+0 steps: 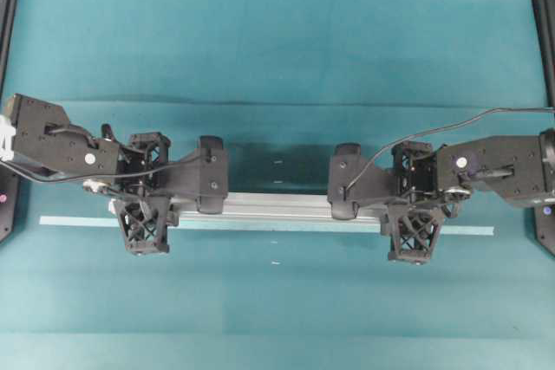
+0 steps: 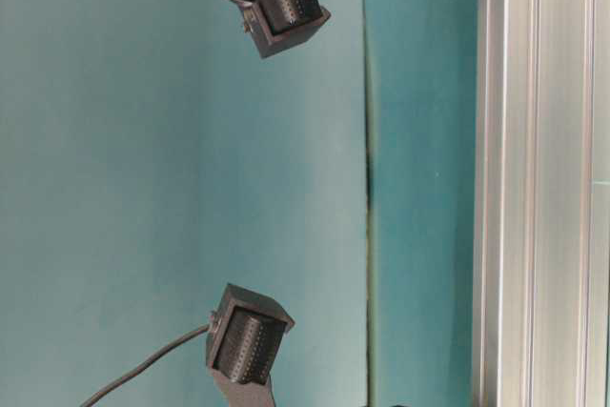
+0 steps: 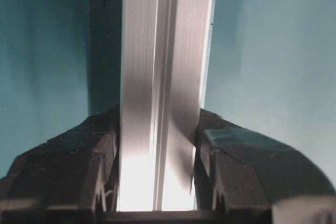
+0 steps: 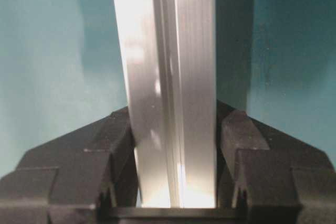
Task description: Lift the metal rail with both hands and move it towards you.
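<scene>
Both grips look good, rail — long silver grooved aluminium extrusion bar — clamped at two stations.

Risks, as judged from here:
- Uneven travel. If one arm pulls ahead of the other, the bar would yaw between the grips and could twist out of one of them.
- Smooth metal against plastic fingers; a sharp start could let it slide lengthwise.
- Thin flat pale-blue tape strip lies just on the near side of the bar, running past both grippers. Fingertips hang low on that side and might scuff it if the lift is shallow.

Pose:
- Left black lattice-fingered gripper straddles the bar close to its left end, one finger on each long side; arm comes in from the left edge.
- Right black lattice-fingered gripper mirrors it near the right end.
- Wrist views: fingers pressed to both flanks of the bar on the left; same on the right. Both clenched on the rail.
- Whether the bar is off the teal table I cannot tell.
</scene>
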